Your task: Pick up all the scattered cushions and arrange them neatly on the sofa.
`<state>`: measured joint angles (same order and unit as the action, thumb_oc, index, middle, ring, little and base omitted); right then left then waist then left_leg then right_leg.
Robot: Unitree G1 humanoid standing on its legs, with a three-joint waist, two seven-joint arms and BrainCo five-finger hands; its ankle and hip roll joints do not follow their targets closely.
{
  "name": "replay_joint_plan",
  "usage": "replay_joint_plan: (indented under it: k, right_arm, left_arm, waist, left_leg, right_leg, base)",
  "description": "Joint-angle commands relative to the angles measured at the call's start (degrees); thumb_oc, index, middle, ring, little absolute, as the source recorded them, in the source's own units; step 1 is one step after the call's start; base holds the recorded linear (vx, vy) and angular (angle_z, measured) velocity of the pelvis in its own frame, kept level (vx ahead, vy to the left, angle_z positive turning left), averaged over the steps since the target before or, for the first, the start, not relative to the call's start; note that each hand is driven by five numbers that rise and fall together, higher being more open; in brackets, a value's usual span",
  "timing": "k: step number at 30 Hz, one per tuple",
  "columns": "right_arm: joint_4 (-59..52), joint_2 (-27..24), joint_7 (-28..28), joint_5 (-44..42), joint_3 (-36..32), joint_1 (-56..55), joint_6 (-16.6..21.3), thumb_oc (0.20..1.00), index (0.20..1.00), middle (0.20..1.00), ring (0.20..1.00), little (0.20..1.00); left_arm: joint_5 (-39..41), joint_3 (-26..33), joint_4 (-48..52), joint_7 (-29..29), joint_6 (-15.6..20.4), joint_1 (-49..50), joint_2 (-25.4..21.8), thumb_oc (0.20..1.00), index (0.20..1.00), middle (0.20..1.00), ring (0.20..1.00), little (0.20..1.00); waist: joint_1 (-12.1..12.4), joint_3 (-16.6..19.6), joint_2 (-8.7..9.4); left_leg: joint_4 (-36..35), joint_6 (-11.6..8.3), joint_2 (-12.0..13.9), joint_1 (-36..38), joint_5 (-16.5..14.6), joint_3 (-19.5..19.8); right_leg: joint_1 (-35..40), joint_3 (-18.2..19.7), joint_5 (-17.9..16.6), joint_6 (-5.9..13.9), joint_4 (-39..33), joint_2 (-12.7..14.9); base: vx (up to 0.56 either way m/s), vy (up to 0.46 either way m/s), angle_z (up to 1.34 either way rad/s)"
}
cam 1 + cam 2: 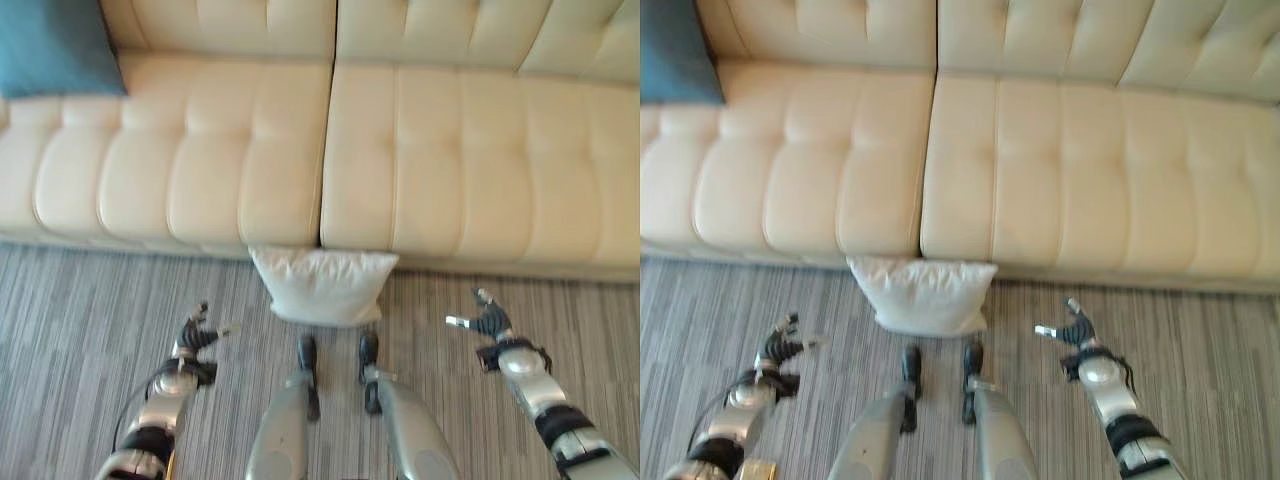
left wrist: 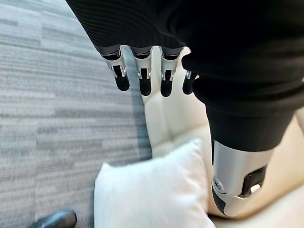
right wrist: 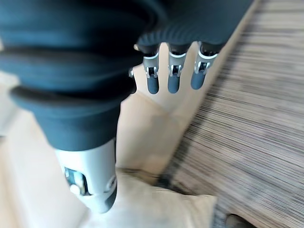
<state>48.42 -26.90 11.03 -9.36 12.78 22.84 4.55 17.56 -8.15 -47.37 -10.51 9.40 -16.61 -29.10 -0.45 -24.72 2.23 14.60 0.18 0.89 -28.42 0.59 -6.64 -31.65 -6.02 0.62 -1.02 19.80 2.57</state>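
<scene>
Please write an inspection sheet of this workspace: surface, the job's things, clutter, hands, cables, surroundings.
Surface: grey striped carpet in front of a cream tufted sofa; the seats are bare except at the robot's far left.
Job's things: white cushion lies on the carpet against the sofa's front, at the seam between the two seats. Teal cushion sits on the sofa at the far left, against the backrest.
Clutter: nothing seen.
Hands: left hand and right hand are both open, holding nothing, one on each side of the white cushion and apart from it.
Cables: a thin black cable along the outside of the left arm.
Surroundings: a brass-coloured plate on the floor by the left arm; nothing else seen beyond sofa and carpet.
</scene>
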Motion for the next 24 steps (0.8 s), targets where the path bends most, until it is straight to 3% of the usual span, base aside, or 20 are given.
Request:
replay_joint_plan:
  k: [1, 7, 10, 16, 24]
  right_arm:
    - [1.4, -0.2, 3.0, -6.4, 0.7, -0.5, 1.0, 1.000, 1.000, 1.000, 1.000, 1.000]
    - [14.2, -3.3, 5.0, -15.1, 4.2, 19.2, 0.6, 1.000, 1.000, 1.000, 1.000, 1.000]
    - [16.7, -4.4, 5.2, -16.7, 6.3, 26.1, 0.6, 1.000, 1.000, 1.000, 1.000, 1.000]
    - [18.1, -1.5, 7.1, -19.7, 13.7, 42.3, 0.8, 1.000, 1.000, 1.000, 1.000, 1.000]
    - [12.4, 7.5, 10.2, -24.9, 19.4, 56.3, 5.3, 1.000, 1.000, 1.000, 1.000, 1.000]
  left_arm:
    - [4.1, -0.6, -0.4, -2.6, 3.1, -1.5, -2.4, 1.000, 1.000, 1.000, 1.000, 1.000]
    - [5.0, -7.6, -7.6, -4.4, 3.4, -20.9, -11.4, 1.000, 1.000, 1.000, 1.000, 1.000]
    - [6.4, -9.4, -9.4, -4.4, 3.5, -26.1, -12.7, 1.000, 1.000, 1.000, 1.000, 1.000]
    - [9.2, -14.9, -14.4, -4.6, 2.5, -36.5, -11.4, 1.000, 1.000, 1.000, 1.000, 1.000]
    - [10.8, -23.3, -15.4, -6.2, 3.6, -54.6, -6.8, 1.000, 1.000, 1.000, 1.000, 1.000]
  waist:
    - [-0.4, 1.3, 0.89]
    - [-1.9, -2.2, -0.56]
    - [-1.9, -2.8, -1.17]
    - [-0.7, -3.9, -2.54]
    - [0.5, -2.3, -4.28]
  left_leg:
    - [10.0, -1.00, -0.5, -3.8, -9.2, -0.1]
    - [20.3, -0.36, 0.8, -24.7, -10.2, -1.0]
    - [23.1, -0.07, 1.0, -30.3, -10.7, -1.1]
    - [31.8, 1.50, 0.0, -43.2, -12.8, -1.8]
    - [36.4, 1.86, -1.7, -49.6, -13.8, -1.2]
  right_leg:
    - [-2.0, 1.3, 6.4, 4.49, 5.6, 2.2]
    - [-23.3, 3.8, 7.0, 4.47, 16.2, 3.0]
    - [-29.1, 4.8, 7.5, 4.52, 19.1, 3.4]
    - [-41.8, 7.2, 9.1, 4.36, 27.4, 2.7]
    - [-48.3, 7.0, 11.1, 3.72, 33.2, 3.4]
  base:
    - [-0.09, -0.009, 0.02]
    - [-0.14, 0.037, -0.02]
    - [-0.03, 0.043, -0.05]
    - [0.01, 0.046, -0.06]
    - [0.04, -0.014, 0.08]
